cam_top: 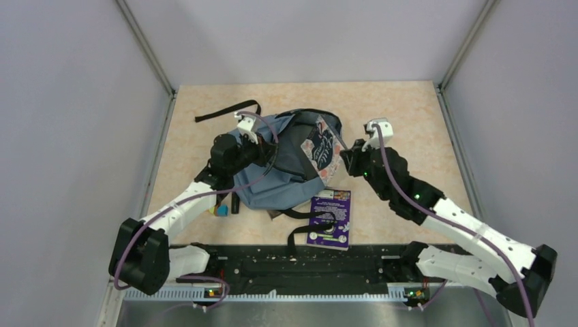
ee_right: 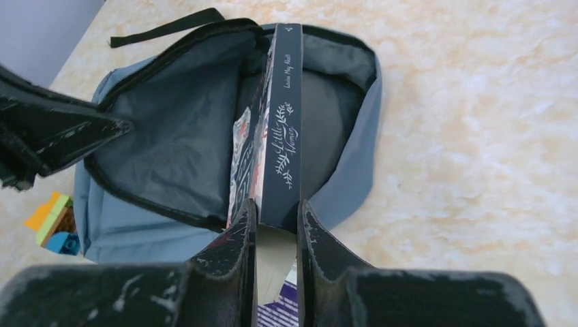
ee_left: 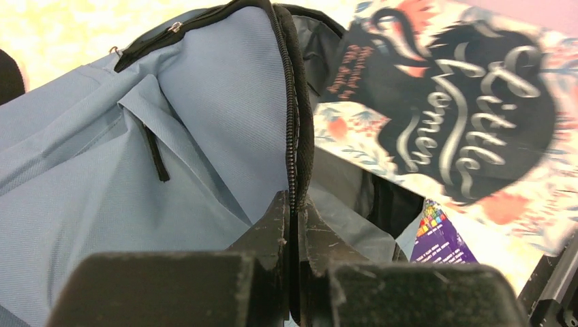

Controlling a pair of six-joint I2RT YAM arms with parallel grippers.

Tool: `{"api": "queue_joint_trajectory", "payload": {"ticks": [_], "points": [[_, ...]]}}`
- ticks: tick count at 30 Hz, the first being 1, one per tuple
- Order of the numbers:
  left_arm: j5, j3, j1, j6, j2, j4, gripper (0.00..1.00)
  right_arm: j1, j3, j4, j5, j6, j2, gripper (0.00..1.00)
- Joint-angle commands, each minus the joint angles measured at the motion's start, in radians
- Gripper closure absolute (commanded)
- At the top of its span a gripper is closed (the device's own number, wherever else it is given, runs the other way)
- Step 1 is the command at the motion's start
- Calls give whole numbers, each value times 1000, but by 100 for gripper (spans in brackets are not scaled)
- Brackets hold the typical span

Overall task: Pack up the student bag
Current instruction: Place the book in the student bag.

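The worktop (cam_top: 409, 109) carries the blue-grey bag (cam_top: 279, 184) at its middle, mouth open. A book (ee_right: 283, 136) stands on edge in that mouth, its near end pinched by the right end effector (ee_right: 276, 211). The left end effector (ee_left: 294, 204) is clamped tight on the bag's zipper rim.

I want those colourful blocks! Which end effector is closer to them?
Left. The left end effector pinches the student bag at its rim, toward the blocks. The right end effector holds a book across the bag, farther away.
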Motion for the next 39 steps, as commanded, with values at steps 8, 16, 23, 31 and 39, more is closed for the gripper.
{"api": "queue_joint_trajectory", "payload": {"ticks": [8,16,23,31,39], "points": [[59,-58,-7,6,-33,110,100,-216,-287,438,-175,261,141,100],[73,-66,-6,-5,-13,126,100,-220,-478,504,-155,409,138,59],[70,-69,-8,-3,-17,127,100,-220,-573,668,-186,461,182,41],[65,-69,-8,3,-19,121,100,-220,-579,797,-184,448,276,27],[52,-70,-8,10,-24,115,100,-222,-593,657,-84,426,189,10]]}}
